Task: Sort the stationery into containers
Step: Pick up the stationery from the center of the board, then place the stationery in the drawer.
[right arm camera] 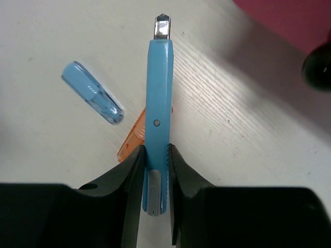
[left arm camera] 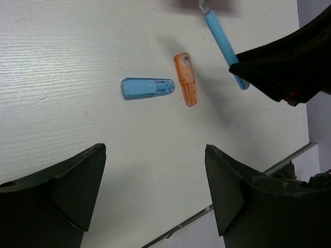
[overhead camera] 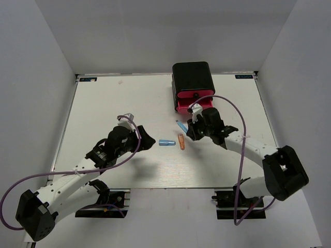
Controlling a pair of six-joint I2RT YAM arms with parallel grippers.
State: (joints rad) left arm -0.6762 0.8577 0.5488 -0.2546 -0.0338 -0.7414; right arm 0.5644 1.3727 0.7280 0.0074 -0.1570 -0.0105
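Blue pen (right arm camera: 158,103): flat light-blue body, silver tip, grey rear end. Rear pinched between fingers of right gripper (right arm camera: 155,155), in front of pink drawers (overhead camera: 195,106). Left gripper (left arm camera: 155,175) spread wide above table. Orange cylinder (right arm camera: 132,139) half hidden behind pen, light-blue cylinder (left arm camera: 147,88) beside it. Whether pen touches table unclear.

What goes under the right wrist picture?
Right gripper holds blue utility knife near light-blue cylinder and orange cylinder.

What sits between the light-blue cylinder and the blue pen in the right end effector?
The orange cylinder, lying flat beside the light-blue cylinder, short of the blue pen; clearest in the left wrist view.
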